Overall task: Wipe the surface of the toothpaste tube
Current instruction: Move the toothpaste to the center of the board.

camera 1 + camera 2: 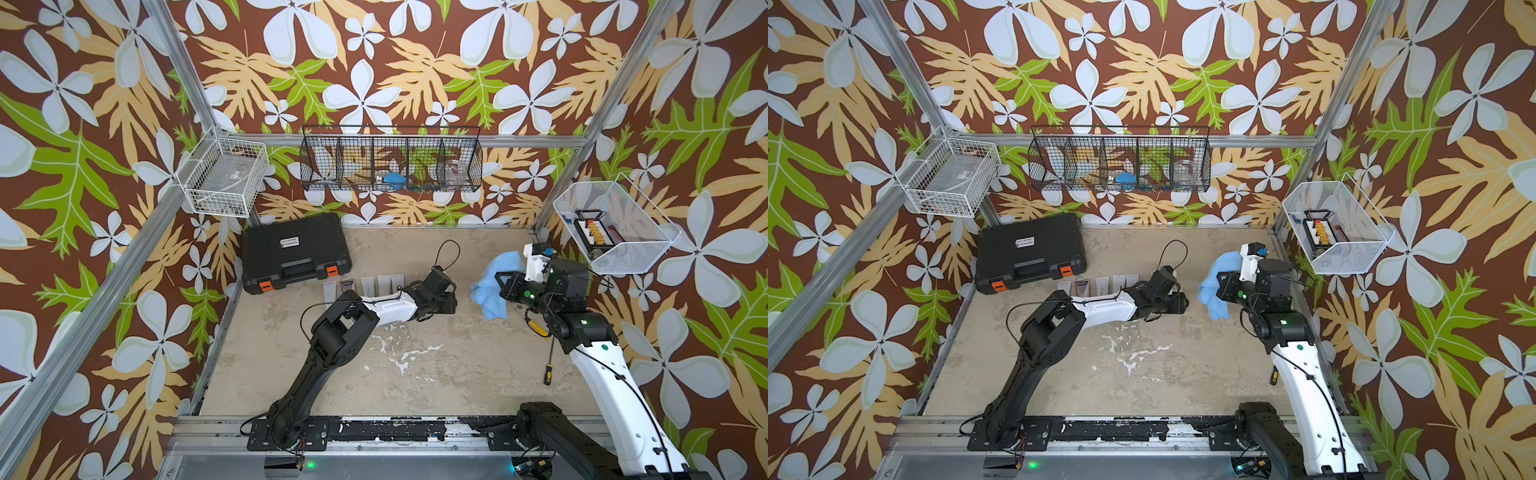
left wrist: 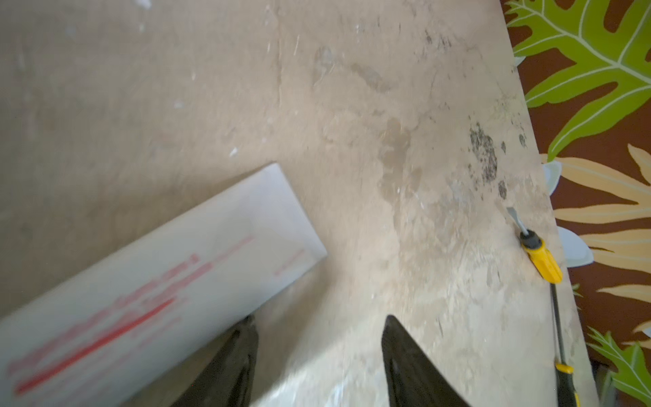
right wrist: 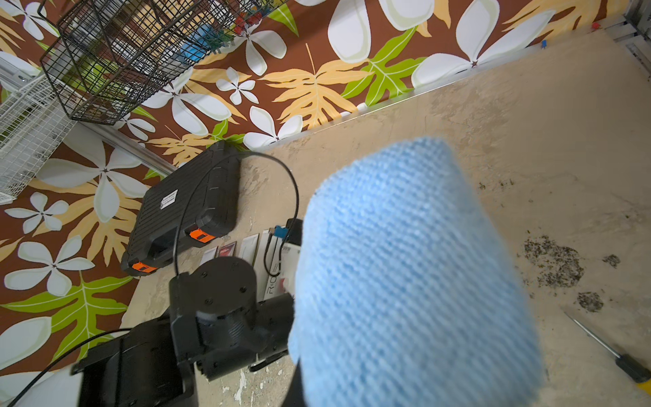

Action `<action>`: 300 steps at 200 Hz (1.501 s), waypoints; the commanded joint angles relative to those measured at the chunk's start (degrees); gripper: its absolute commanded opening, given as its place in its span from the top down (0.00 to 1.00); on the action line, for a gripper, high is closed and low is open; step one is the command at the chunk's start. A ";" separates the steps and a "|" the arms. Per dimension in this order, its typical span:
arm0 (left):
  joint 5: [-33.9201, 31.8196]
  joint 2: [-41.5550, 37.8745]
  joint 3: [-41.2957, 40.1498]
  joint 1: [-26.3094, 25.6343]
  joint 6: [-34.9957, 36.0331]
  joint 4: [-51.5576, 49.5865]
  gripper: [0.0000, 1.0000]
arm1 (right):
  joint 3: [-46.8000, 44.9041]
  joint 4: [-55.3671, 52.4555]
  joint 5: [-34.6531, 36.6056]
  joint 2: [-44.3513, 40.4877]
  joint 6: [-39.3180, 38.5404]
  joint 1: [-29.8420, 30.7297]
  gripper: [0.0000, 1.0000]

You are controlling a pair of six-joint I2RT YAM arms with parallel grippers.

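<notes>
Several toothpaste tubes [image 1: 368,286] lie in a row on the floor in front of the black case, seen in both top views [image 1: 1101,284]. My left gripper [image 1: 448,301] hangs low at the right end of that row. In the left wrist view it stands open [image 2: 318,320] over bare floor. A white toothpaste tube with red print [image 2: 158,282] lies outside the jaws, against one finger [image 2: 239,356]. My right gripper [image 1: 497,286] is shut on a blue cloth [image 1: 486,291], held to the right of the left gripper. The cloth [image 3: 405,275] hides the right fingers in the right wrist view.
A black tool case [image 1: 296,251] sits at the back left. Two screwdrivers [image 1: 534,326] [image 1: 549,370] lie by the right wall, both showing in the left wrist view [image 2: 542,260]. Wire baskets [image 1: 390,160] hang on the walls.
</notes>
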 commanded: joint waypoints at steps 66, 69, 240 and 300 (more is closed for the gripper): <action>-1.49 -4.35 4.13 3.06 13.59 -8.80 0.37 | -2.02 3.64 -2.46 -0.28 0.86 -0.07 1.00; -1.30 -5.19 3.12 3.17 13.99 -8.30 0.36 | -2.19 3.85 -2.61 -0.21 0.96 -0.07 1.00; -0.30 -15.48 -20.55 7.07 27.11 2.19 0.37 | -0.57 5.99 -5.22 3.77 0.47 -0.07 1.00; 0.77 -14.15 -21.10 6.59 27.66 2.38 0.45 | -0.76 6.69 -5.46 4.46 0.60 -0.05 1.00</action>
